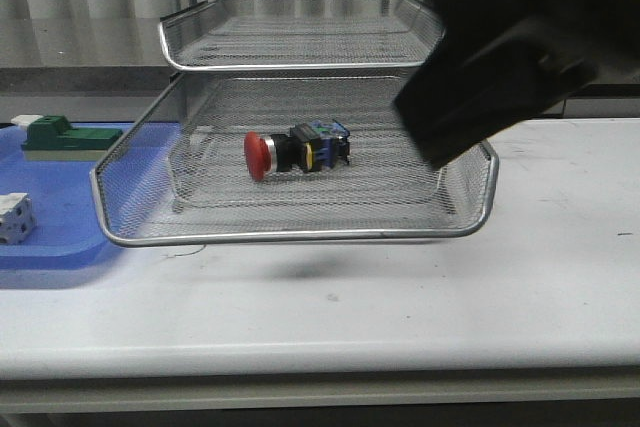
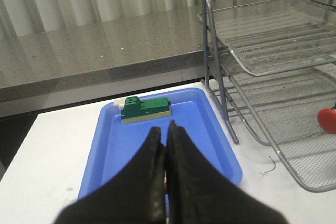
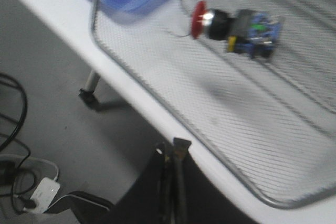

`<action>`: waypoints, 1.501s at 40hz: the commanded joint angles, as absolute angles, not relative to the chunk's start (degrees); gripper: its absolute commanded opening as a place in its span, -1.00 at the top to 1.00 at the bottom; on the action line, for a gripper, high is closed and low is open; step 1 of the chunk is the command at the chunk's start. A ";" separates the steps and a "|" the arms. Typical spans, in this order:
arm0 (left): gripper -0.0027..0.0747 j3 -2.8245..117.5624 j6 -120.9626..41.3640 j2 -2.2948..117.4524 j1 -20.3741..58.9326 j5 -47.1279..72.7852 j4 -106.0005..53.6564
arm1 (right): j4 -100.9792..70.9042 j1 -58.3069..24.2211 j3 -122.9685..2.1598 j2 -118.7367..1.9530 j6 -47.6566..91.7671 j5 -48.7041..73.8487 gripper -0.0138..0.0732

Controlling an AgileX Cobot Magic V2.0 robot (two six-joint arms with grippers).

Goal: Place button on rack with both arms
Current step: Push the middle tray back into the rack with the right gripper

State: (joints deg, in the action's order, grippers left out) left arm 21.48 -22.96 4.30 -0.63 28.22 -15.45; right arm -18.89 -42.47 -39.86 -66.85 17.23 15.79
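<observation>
Front view: the button [image 1: 297, 152] lies on its side on the mesh of the rack [image 1: 300, 237]'s lower visible tier, red head to the left, nothing touching it. The right arm looms dark at upper right.

Left wrist view: the left gripper [image 2: 166, 142] is pressed together, empty, over the blue tray [image 2: 210, 129].

Right wrist view: the right gripper [image 3: 175, 148] is also pressed together, clear of the tier's rim. Judging by this, placement looks done; pulling away cleanly means lifting outward without clipping the rim.
</observation>
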 commanded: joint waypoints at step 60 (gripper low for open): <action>0.98 22.85 -22.46 5.03 -0.68 23.62 -16.60 | -20.83 -40.92 -61.47 -101.89 18.03 4.26 0.82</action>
